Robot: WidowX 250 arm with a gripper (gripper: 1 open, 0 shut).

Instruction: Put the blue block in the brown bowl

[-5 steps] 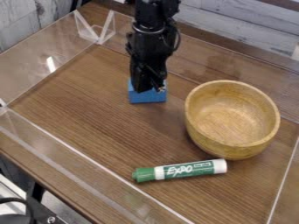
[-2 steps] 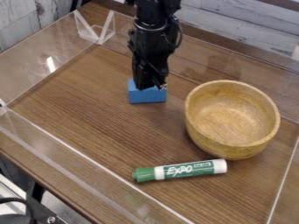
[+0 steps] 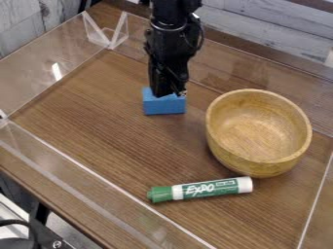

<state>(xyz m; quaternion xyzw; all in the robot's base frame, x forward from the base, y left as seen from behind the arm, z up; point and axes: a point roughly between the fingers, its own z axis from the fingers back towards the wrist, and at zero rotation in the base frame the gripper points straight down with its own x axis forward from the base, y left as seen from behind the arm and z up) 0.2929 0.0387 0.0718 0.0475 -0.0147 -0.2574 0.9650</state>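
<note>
The black fingers (image 3: 159,86) point straight down and sit drawn together, with no gap showing between them. Their tips meet the top of the blue block (image 3: 164,105). The gripper (image 3: 164,92) hides the far part of the block's upper face, so I cannot tell whether the tips pinch the block or only press against it. The block itself lies flat on the wooden table (image 3: 92,117), not raised off the surface, with its near face in plain sight below the fingertips.

Above the fingers the dark arm (image 3: 169,39) rises upright toward the far edge of the scene.

To the right of the block, and a little nearer, stands the brown bowl (image 3: 260,95). It is upright, its hollow open to view, with grain showing on the thick rim. Block and bowl are near each other but apart, with a strip of bare table between them.

Nearer still, in front of the bowl, a green-and-white Expo marker (image 3: 200,190) lies on its side, its white end pointing right and sitting just beside the bowl's near wall.

A clear plastic wall (image 3: 26,160) borders the table on the near left side.
</note>
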